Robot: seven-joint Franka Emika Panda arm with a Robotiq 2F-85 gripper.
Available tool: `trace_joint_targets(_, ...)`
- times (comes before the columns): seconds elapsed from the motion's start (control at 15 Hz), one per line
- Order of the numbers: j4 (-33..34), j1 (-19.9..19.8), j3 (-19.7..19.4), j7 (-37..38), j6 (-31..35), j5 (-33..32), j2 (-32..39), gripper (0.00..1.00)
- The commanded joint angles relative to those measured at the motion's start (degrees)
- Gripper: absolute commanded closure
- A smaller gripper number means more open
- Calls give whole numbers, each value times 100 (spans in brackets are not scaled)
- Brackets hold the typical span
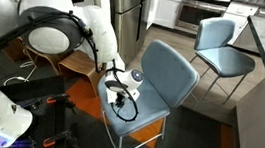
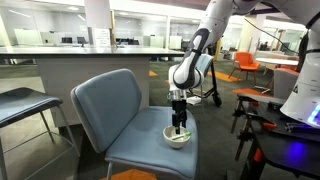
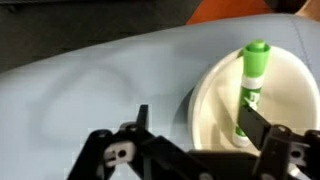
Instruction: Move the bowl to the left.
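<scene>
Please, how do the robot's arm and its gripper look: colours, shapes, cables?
The arm is built of rounded white segments with dark joints; a black cable runs along it in an exterior view. The gripper is black, with two flat fingers on linkage bars.

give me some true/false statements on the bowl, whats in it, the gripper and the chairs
1. The bowl sits on the seat of a blue chair. True.
2. The bowl is empty. False: a green marker lies in it.
3. The gripper is shut on the marker. False: its jaws stand apart, astride the bowl's rim.
4. A second blue chair stands farther off in an exterior view. True.
</scene>
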Motion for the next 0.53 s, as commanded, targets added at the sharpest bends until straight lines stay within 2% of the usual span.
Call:
trace_joint_targets(0.0,214,-136,126,-70,62,-4,195,6)
trace_joint_targets(0.13,323,-126,103,-47,42,-25,254,8)
trace_joint_targets(0.2,364,-119,86,-32,38,-34,269,26)
trace_joint_targets(0.27,395,-122,76,-22,30,-38,274,32)
trace_joint_targets(0.33,417,-110,49,-3,27,-54,274,34)
trace_joint_targets(0.47,447,-111,25,-7,10,-83,268,50)
